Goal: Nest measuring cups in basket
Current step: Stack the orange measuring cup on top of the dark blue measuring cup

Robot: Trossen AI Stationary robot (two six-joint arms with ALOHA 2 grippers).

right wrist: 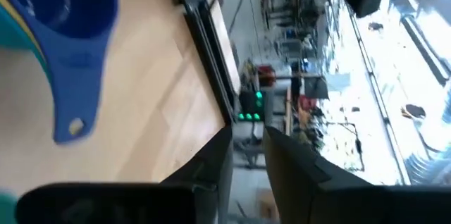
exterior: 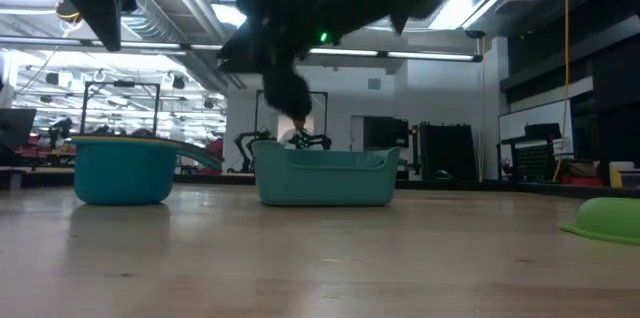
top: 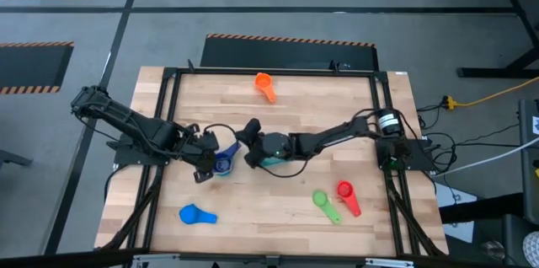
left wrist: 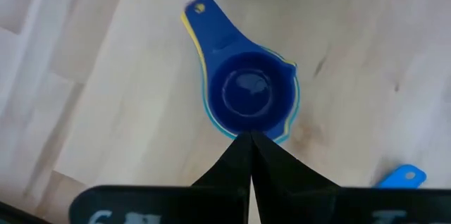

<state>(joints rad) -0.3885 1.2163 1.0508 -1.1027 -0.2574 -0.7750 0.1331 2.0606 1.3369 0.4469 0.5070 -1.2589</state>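
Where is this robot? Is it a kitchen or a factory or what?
Probably a robot lab or workshop, not a kitchen. The wooden table sits on a grey floor with striped hazard tape, and beyond it the low view shows ceiling pipes and shelves of equipment.

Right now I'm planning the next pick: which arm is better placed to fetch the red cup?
Right, probably. The red cup lies on its half; the right claw hovers at the basket, while the left claw, shut, sits farther off by the cup stack.
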